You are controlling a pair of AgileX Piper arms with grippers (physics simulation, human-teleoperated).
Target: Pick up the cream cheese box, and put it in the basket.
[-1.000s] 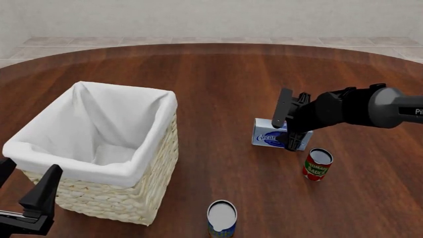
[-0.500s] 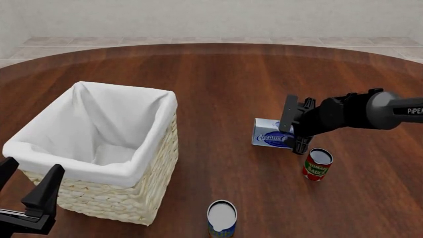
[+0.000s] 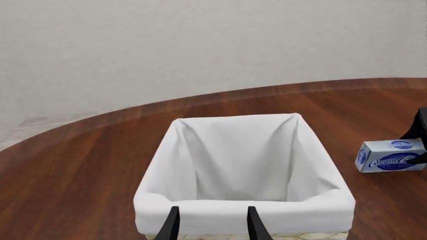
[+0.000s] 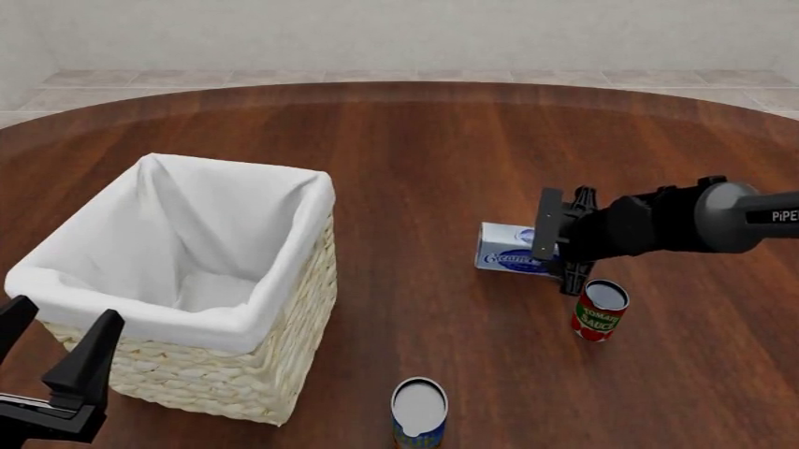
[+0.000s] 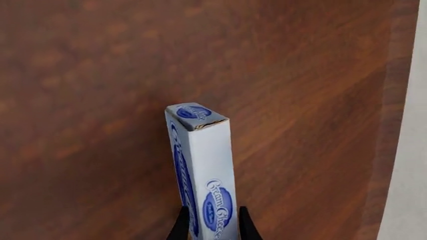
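The cream cheese box (image 4: 504,251) stands on its long edge on the table, right of the middle. My right gripper (image 4: 559,253) is at its right end, level with the table. In the right wrist view the two fingers press on both sides of the box (image 5: 208,175). The box also shows in the left wrist view (image 3: 390,156). The basket (image 4: 163,320) stands at the left, its white liner empty. My left gripper (image 4: 50,344) is open and empty in front of the basket's near edge, with the basket's rim (image 3: 240,210) just beyond its fingers.
A red-labelled can (image 4: 600,311) stands close to the right gripper, toward the near side. A blue can with a white top (image 4: 420,410) stands near the table's front edge, between the basket and the red can.
The right gripper has lowered toward the table at the box's right end and its fingers have closed in on the box. The box, the basket and the left arm have not moved.
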